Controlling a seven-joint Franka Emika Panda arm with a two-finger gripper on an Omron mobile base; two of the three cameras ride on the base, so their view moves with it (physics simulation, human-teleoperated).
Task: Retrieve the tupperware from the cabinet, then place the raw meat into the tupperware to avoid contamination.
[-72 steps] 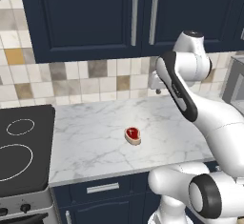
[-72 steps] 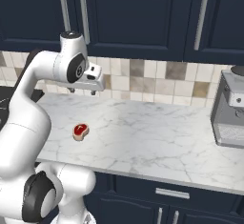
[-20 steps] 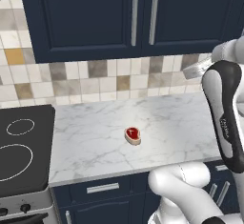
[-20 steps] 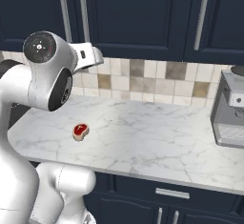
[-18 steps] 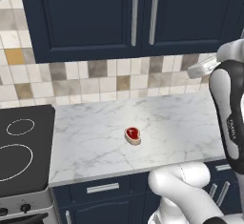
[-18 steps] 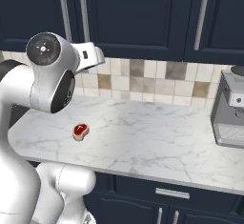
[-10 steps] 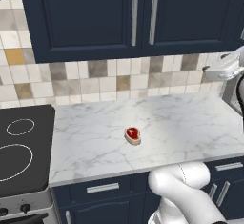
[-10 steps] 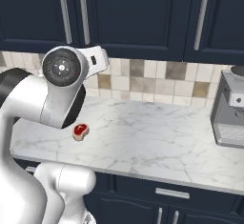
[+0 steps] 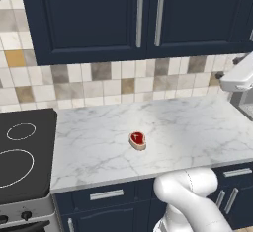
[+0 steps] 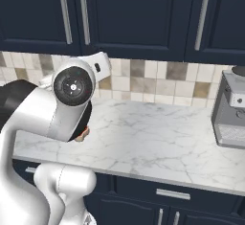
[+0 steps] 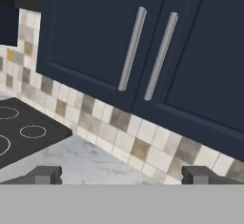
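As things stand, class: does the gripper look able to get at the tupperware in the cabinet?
Probably not yet. The cabinet doors are shut, hiding whatever is inside. The gripper is open and faces the two bar handles with nothing between, so a door looks reachable first.

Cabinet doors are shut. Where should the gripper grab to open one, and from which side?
Grip a vertical silver bar handle of the cabinet near its middle, coming straight from the front. The bar stands off the flat door, so the open gripper likely needs its fingers either side of it, left and right. The twin handle sits close beside it.
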